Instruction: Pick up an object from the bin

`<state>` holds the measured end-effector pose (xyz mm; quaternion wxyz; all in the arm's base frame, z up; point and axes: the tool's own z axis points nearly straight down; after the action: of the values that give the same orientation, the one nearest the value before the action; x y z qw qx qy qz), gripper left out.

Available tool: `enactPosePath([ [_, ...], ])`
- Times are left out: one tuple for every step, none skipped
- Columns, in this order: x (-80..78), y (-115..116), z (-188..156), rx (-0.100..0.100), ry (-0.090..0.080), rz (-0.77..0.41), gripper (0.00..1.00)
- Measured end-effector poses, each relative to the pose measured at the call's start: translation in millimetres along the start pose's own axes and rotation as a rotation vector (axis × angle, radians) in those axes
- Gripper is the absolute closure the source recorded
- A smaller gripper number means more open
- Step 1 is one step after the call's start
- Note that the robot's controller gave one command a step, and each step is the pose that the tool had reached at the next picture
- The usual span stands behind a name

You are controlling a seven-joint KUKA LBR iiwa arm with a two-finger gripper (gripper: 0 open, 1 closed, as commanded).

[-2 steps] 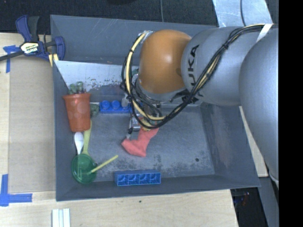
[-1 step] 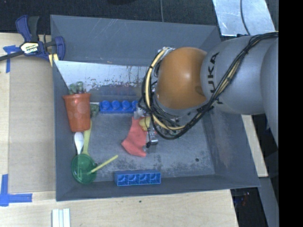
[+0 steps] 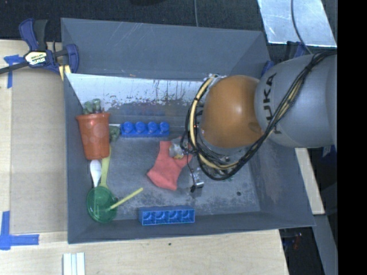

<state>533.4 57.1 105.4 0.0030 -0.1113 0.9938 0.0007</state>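
**Grey metal bin** (image 3: 160, 56): contents and arm.

- Hand (image 3: 196, 184): low over the floor, right of the bin's middle, beneath the arm's orange cover (image 3: 229, 116). Whether it is spread or pressed together cannot be told.
- Nearest item: red cloth-like piece (image 3: 164, 168), crumpled, mid-floor. It lies just beside the hand, on the side towards the bin's left wall; contact uncertain.
- Towards the back wall: blue studded brick (image 3: 144, 129), lying lengthwise.
- Left wall: orange-red cup (image 3: 95, 135), with a small green thing (image 3: 92, 105) behind it and a white spoon (image 3: 96, 171) in front.
- Front-left corner: green round lid (image 3: 101, 204), with a yellow stick (image 3: 127, 197) slanting from it.
- Front edge: flat blue brick (image 3: 168, 216).
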Motion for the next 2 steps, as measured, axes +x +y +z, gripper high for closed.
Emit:
enactPosePath([
  [-17.4, -12.6, 30.0, 0.002, -0.008, -0.09, 0.0],
  [-23.5, -12.3, 40.6, 0.0, -0.009, 0.06, 0.0],
])
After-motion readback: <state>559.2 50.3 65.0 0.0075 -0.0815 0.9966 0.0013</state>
